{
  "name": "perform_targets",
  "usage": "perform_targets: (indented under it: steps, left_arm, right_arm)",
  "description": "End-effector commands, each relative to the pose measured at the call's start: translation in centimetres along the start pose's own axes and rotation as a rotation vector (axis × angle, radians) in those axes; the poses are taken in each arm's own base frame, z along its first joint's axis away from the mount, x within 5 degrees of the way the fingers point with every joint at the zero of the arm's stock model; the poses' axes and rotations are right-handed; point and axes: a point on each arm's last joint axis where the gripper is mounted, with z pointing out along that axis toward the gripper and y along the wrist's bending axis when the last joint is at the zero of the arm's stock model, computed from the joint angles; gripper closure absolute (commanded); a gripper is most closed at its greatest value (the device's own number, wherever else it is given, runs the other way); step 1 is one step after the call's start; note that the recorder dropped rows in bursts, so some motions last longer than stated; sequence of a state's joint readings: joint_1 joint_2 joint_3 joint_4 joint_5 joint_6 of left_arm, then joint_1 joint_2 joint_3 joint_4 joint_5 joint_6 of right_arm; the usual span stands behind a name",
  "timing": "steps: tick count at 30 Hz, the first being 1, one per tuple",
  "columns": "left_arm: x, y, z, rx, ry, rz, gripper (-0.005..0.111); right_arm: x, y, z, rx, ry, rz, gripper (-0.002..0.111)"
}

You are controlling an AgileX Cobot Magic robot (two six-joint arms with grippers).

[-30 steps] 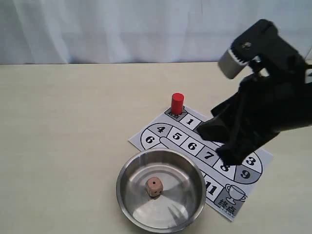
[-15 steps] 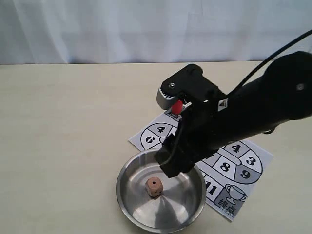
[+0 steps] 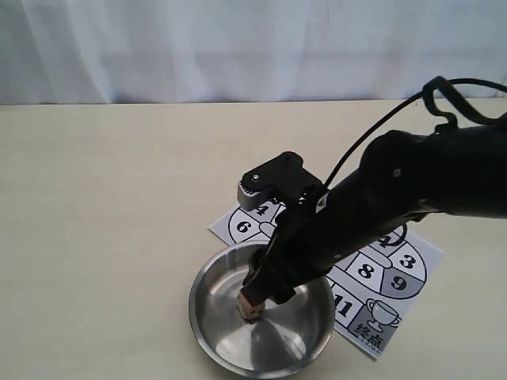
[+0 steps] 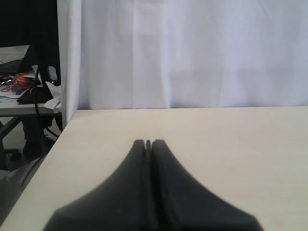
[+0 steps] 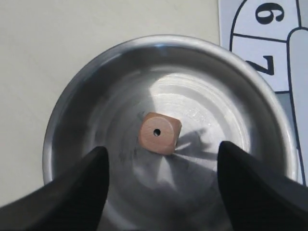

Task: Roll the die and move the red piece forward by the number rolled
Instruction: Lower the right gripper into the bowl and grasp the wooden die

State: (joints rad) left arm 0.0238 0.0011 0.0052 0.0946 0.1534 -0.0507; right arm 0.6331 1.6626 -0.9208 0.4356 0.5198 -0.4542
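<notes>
The die, a small tan wooden cube with a single pip facing up, lies at the bottom of the steel bowl. My right gripper hangs inside the bowl just over the die, open, its two fingers wide apart and touching nothing. In the exterior view the right gripper covers only the top edge of the die. My right arm hides nearly all of the red piece; only a sliver of its top shows. My left gripper is shut and empty over bare table.
The numbered paper board lies to the right of and behind the bowl, partly under my right arm. A white curtain closes off the back of the table. The left wrist view shows the table's edge.
My right arm swung left from over the board, crossed in front of the red piece and came down into the bowl over the die. Its jaws opened wider early on. The die has not moved.
</notes>
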Motion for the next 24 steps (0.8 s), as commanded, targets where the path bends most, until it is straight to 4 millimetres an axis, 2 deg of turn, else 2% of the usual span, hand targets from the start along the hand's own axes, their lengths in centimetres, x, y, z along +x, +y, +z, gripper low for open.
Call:
perform_targets:
  steps: [1, 8, 17, 24]
  left_arm:
    - [-0.3, 0.0, 0.0, 0.001, -0.018, -0.003, 0.107]
    - [-0.3, 0.0, 0.0, 0.001, -0.015, -0.005, 0.107]
    - [-0.3, 0.0, 0.0, 0.001, -0.015, -0.005, 0.107]
    - [-0.3, 0.0, 0.0, 0.001, -0.015, -0.005, 0.107]
  right_arm:
    - [-0.5, 1.0, 1.2, 0.007, -0.018, -0.039, 0.048]
    - [-0.6, 3.1, 2.8, 0.036, -0.037, -0.197, 0.048]
    - [0.1, 2.3, 5.2, 0.082, 0.018, -0.193, 0.048]
    - [-0.1, 2.1, 5.7, 0.101, -0.005, -0.213, 0.048]
